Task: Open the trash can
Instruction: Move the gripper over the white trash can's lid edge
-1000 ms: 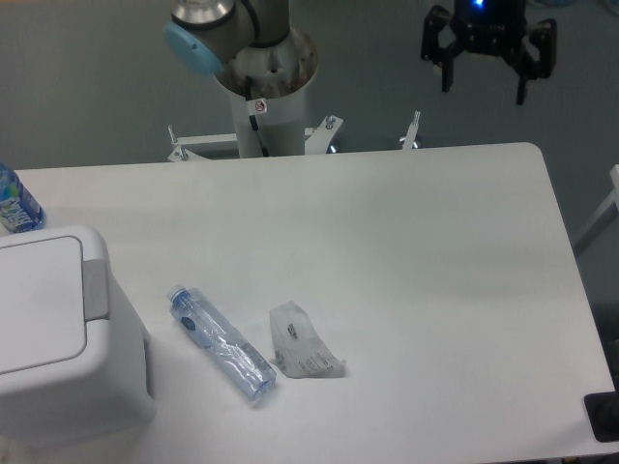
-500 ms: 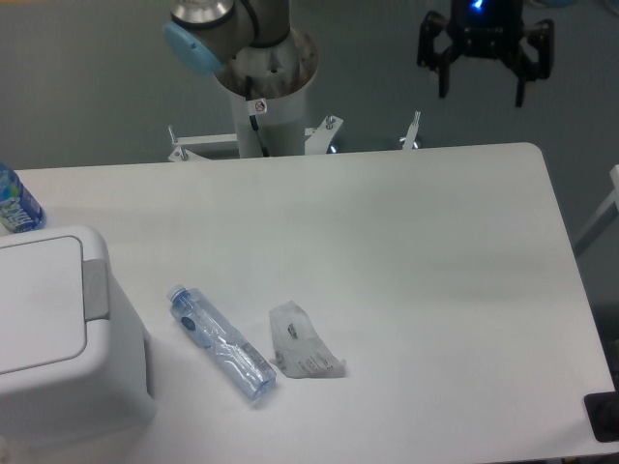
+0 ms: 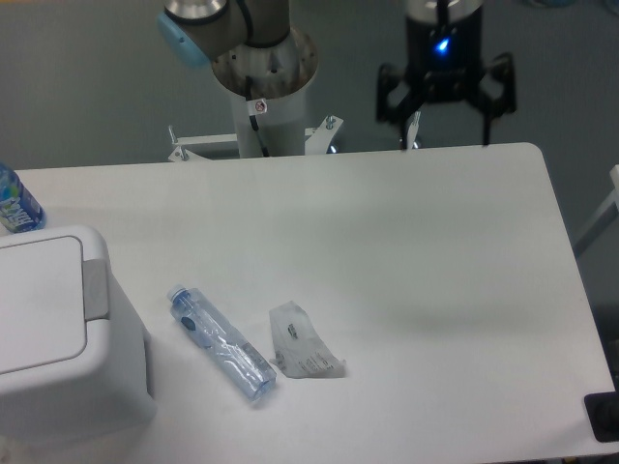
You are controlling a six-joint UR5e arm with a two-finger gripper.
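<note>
The trash can (image 3: 58, 338) is a large boxy white bin at the table's front left. Its flat white lid lies shut, with the grey push tab (image 3: 94, 288) on its right edge. My gripper (image 3: 443, 130) hangs open and empty above the table's far edge, right of centre, its black fingers spread and pointing down. It is far from the trash can, across the table to the upper right.
A clear plastic bottle with a blue cap (image 3: 221, 342) lies on the table just right of the bin. A crumpled clear wrapper (image 3: 303, 342) lies beside it. Another blue-labelled bottle (image 3: 15, 203) stands at the left edge. The arm's base (image 3: 263, 87) stands behind the table.
My gripper has moved left from the top right corner, and now hangs over the table's far edge. Nothing on the table has moved.
</note>
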